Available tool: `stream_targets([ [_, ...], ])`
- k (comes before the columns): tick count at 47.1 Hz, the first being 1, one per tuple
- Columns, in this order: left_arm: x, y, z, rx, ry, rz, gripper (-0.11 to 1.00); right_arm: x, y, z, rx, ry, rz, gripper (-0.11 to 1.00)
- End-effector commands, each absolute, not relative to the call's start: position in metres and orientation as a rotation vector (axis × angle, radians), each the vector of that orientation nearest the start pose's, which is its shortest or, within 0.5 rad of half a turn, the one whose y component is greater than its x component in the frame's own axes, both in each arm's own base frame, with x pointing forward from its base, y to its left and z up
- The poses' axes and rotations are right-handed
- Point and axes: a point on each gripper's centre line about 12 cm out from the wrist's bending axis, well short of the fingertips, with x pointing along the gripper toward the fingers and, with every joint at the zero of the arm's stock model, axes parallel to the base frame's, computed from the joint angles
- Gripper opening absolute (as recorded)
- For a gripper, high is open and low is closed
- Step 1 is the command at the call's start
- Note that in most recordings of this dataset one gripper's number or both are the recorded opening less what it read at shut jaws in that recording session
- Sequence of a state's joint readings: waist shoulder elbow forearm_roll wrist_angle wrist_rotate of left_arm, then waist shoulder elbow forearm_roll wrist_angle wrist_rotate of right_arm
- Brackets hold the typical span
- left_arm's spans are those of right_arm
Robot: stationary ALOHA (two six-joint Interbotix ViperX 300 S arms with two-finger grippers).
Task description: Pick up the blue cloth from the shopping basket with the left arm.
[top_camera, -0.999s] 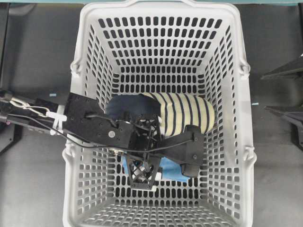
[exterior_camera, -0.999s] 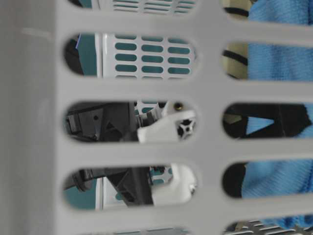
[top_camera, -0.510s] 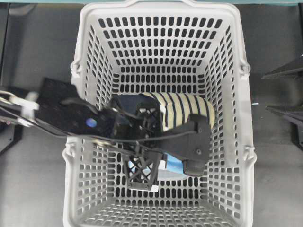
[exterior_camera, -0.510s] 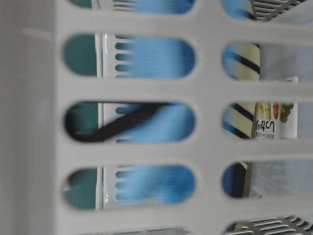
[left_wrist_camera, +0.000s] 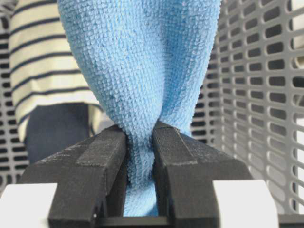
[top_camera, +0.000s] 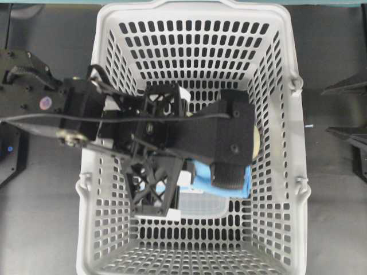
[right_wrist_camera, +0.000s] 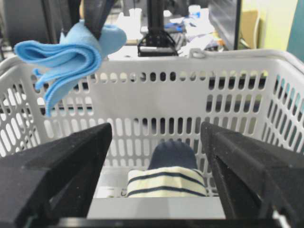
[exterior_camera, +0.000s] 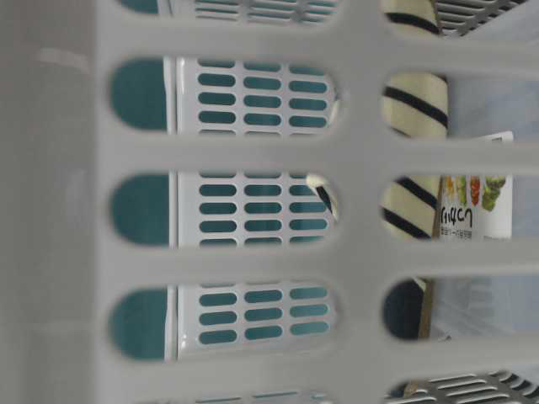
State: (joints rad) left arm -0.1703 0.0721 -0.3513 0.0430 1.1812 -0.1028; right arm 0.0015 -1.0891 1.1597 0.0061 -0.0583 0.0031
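The blue cloth (left_wrist_camera: 142, 61) is pinched between the black fingers of my left gripper (left_wrist_camera: 140, 130) and hangs bunched from them. In the right wrist view the cloth (right_wrist_camera: 71, 54) hangs at about the height of the grey shopping basket's rim (right_wrist_camera: 190, 61). From overhead, my raised left arm (top_camera: 172, 137) covers the basket's middle, and a patch of cloth (top_camera: 221, 179) shows under its wrist. The shopping basket (top_camera: 195, 10) fills the centre. My right gripper (right_wrist_camera: 156, 156) is open and empty outside the basket's wall, at the right edge of the overhead view (top_camera: 344, 112).
A navy and cream striped slipper (right_wrist_camera: 166, 180) lies on the basket floor and also shows in the table-level view (exterior_camera: 413, 109). A clear lidded box (top_camera: 200, 205) with a printed label (exterior_camera: 472, 206) lies under it. The basket walls close in on all sides.
My left arm has risen and swung back with the cloth in its fingers. The cloth has left the basket floor and no longer shows in the table-level view.
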Motion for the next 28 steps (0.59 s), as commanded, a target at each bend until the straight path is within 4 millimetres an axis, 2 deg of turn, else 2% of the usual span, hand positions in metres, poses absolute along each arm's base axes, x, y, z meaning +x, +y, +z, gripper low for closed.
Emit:
stream_targets([
  [1,0.43,-0.065,0.431,0.008,0.852,-0.076,0.12,0.18,0.0,0.3,0.017,-0.002,0.002,0.73],
  [11,0.43,-0.063,0.426,0.006,0.86,-0.071,0.12,0.18,0.0,0.301,0.017,-0.005,0.002,0.73],
  [20,0.427,-0.065,0.43,0.005,0.825,-0.078,0.12,0.18,0.0,0.303,0.017,-0.021,0.002,0.73],
  [28,0.414,-0.064,0.432,0.002,0.753,-0.09,0.12,0.18,0.0,0.304,0.017,-0.028,0.002,0.73],
])
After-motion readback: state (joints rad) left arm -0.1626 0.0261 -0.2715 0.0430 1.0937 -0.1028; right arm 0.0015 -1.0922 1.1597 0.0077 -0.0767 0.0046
